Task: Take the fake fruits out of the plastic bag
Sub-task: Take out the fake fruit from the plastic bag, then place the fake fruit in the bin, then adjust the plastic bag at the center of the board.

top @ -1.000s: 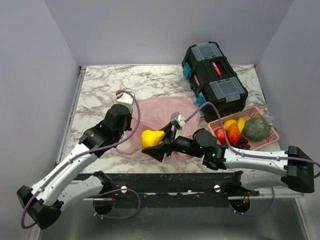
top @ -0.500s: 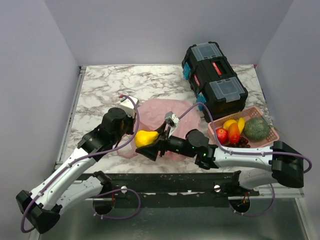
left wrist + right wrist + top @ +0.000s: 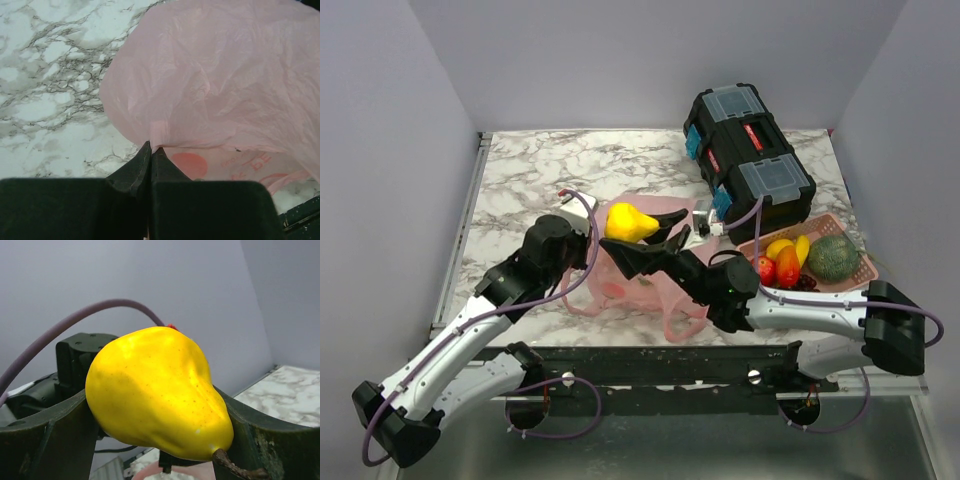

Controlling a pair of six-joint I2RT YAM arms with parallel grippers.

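Observation:
My right gripper (image 3: 640, 238) is shut on a glossy yellow pear-shaped fruit (image 3: 629, 222) and holds it up in the air above the pink plastic bag (image 3: 642, 287). In the right wrist view the fruit (image 3: 156, 390) fills the space between the fingers (image 3: 60, 430), stalk pointing down right. My left gripper (image 3: 591, 252) is shut on the bag's left edge; in the left wrist view its jaws (image 3: 151, 148) pinch a fold of the bag (image 3: 225, 85). A reddish round shape (image 3: 189, 165) shows through the plastic.
A rigid pink basket (image 3: 849, 285) at the right holds a green melon (image 3: 834, 257), a banana (image 3: 802, 247), an orange fruit (image 3: 787, 266), a red apple (image 3: 762, 270) and grapes (image 3: 807, 286). A black toolbox (image 3: 748, 150) stands at the back right.
My right gripper has lifted the yellow fruit up and toward the back, out of the bag. The bag's left side now stands raised in the left gripper.

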